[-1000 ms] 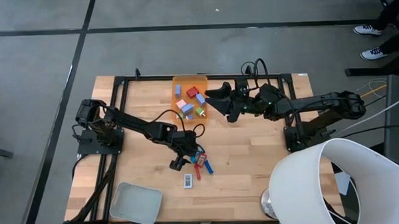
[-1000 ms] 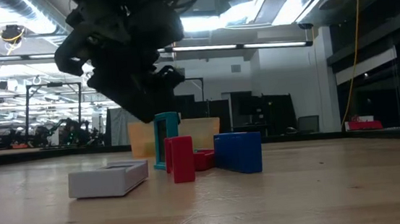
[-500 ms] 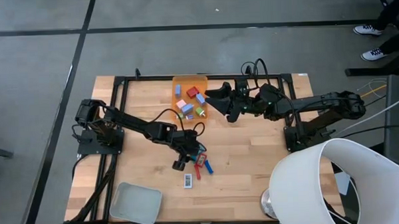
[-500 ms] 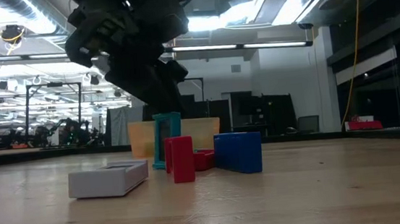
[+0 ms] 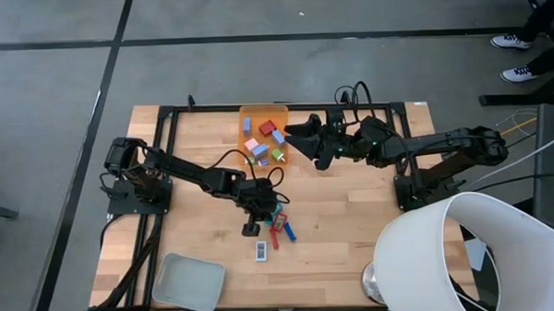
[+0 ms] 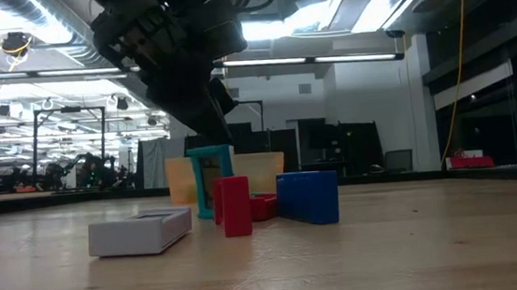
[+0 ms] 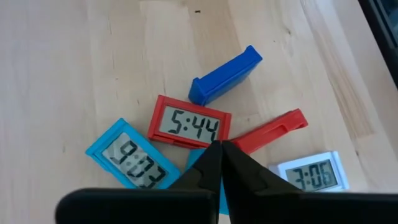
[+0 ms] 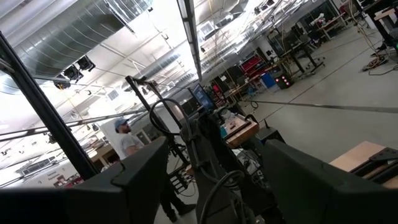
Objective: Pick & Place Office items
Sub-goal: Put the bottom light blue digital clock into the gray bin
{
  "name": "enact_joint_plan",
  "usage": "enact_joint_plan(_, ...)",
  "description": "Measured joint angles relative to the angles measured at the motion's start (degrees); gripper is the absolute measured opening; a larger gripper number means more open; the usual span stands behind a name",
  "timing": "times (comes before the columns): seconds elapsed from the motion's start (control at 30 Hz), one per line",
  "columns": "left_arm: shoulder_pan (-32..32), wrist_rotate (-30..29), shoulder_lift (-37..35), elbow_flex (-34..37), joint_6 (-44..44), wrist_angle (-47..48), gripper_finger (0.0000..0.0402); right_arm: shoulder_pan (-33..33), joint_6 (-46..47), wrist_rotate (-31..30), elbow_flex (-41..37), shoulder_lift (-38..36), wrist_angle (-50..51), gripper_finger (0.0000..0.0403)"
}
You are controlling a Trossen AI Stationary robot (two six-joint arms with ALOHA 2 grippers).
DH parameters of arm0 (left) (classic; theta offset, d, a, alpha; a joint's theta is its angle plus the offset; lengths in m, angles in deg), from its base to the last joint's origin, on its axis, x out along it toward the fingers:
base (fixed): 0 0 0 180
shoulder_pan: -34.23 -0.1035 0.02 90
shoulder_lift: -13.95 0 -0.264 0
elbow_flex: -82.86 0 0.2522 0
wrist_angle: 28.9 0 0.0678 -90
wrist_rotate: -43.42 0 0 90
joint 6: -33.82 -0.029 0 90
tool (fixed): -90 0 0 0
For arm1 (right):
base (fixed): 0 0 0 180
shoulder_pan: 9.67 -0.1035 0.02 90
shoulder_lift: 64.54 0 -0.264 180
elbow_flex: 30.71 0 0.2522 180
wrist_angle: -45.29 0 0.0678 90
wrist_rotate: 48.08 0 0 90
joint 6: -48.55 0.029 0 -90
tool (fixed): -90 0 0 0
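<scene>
The office items are small clock-like pieces. On the table near my left gripper (image 5: 262,211) lie a red one (image 7: 189,127), a light-blue one (image 7: 130,155) and a white one (image 7: 314,174), all face up. A blue one (image 7: 227,81) and a second red one (image 7: 270,130) stand on edge. A teal piece (image 6: 210,179) stands upright under my left gripper (image 7: 219,149), which is shut. My right gripper (image 5: 299,138) hangs open beside the orange bin (image 5: 277,113), which holds several more pieces. My left gripper is over the teal piece with its two fingers shut together, coming from above and slanting down. The piece stands upright with its lower edge on the table. In the wrist view the fingers cover most of it; only a teal corner (image 7: 194,159) shows.
A pale grey tray (image 5: 161,287) sits at the table's near left corner. A large white shade (image 5: 456,255) stands over the near right corner. A black frame (image 5: 166,150) runs along the table's left and far sides. A person (image 8: 126,142) shows in the room beyond.
My left gripper has gone a little toward the table's right edge, over the teal piece, and has shut. The teal piece has turned slightly about and still stands on the table.
</scene>
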State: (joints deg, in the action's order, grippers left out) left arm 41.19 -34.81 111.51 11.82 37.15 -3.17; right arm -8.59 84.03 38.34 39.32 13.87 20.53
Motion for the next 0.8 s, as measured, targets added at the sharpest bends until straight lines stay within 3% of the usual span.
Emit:
enact_joint_plan(0.2, -0.3, -0.1, 0.0, 0.0, 0.0, 0.0, 0.0021, 0.0, -0.1, 1.4, 0.0, 0.0, 0.0, 0.0261)
enact_joint_plan(0.57, -3.8, -1.3, -0.3, 0.0, 0.3, -0.3, 0.0156, 0.0, 0.0, 3.0, 0.0, 0.0, 0.0, 0.0261)
enact_joint_plan(0.8, -4.4, 2.6, -2.6, 0.0, -0.6, -4.5, 0.0223, 0.0, 0.0, 3.0, 0.0, 0.0, 0.0, 0.0261)
